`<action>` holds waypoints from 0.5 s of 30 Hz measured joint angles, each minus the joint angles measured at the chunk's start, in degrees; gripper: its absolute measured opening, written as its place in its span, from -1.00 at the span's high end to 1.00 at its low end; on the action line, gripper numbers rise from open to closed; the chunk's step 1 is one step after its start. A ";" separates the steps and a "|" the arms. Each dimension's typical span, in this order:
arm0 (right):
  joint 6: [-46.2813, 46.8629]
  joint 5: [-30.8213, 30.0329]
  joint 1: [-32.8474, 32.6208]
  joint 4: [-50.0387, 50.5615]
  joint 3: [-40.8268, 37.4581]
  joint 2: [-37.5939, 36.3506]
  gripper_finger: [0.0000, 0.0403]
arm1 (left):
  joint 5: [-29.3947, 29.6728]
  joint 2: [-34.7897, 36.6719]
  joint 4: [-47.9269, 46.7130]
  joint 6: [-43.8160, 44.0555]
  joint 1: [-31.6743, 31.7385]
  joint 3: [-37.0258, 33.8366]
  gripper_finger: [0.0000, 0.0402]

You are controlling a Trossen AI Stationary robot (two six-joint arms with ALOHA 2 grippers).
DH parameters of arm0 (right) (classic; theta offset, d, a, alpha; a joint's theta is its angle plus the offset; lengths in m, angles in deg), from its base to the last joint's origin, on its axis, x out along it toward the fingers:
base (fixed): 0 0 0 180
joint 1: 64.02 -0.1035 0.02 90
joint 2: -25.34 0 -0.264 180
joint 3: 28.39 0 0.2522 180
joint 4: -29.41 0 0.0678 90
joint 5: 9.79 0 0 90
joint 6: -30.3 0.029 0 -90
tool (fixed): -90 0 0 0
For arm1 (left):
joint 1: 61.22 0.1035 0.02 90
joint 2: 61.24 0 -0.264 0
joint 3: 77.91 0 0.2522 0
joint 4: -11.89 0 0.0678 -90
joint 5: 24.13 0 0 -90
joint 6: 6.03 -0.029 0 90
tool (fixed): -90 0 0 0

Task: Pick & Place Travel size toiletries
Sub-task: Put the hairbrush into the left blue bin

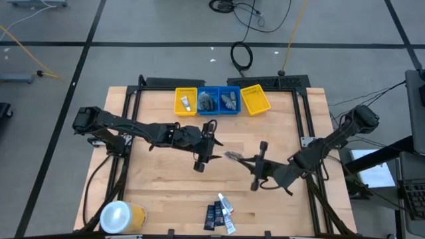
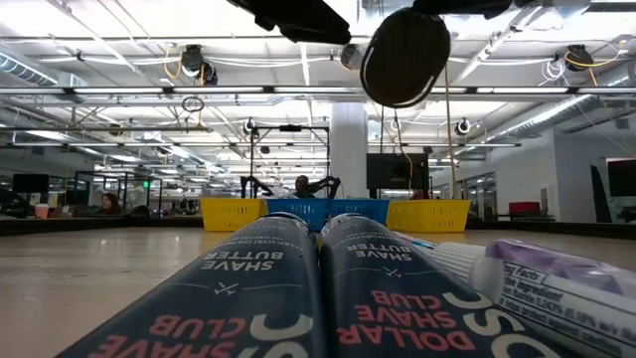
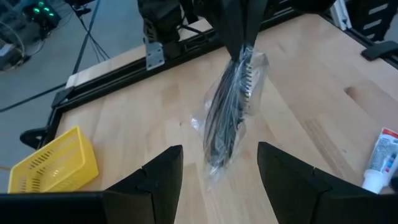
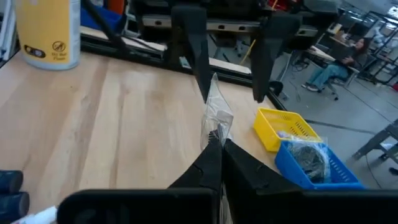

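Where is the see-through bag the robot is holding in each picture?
High view: the clear pouch sits mid-table, at the right hand.
Low view: not in it.
Left wrist view: centre, hanging from dark fingers.
Right wrist view: centre, pinched above that arm's fingers.
Shared landmark: the yellow tray.

free: bare table (image 1: 159,179) mid-left | blocked: 4 trays (image 1: 222,99) far edge, round container (image 1: 121,216) near-left corner

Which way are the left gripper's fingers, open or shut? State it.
Open. The left gripper shows its two dark fingers spread wide, with the clear pouch, pinched by the right gripper, hanging beyond the gap between them.
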 joint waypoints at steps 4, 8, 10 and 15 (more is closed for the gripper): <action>-2.39 2.03 1.56 -4.18 0.02 -0.16 1.00 | 0.14 0.00 0.28 0.38 0.02 0.00 -0.03; -5.26 2.31 2.61 -7.65 0.02 -0.16 1.00 | 0.12 0.00 1.10 0.47 0.02 0.00 -0.03; -6.14 3.63 3.24 -8.83 0.02 -0.16 1.00 | 0.12 0.00 1.21 0.78 0.02 0.00 -0.03; -8.20 6.34 4.84 -11.78 0.02 -0.16 1.00 | 0.12 0.00 1.90 0.78 0.02 0.00 -0.03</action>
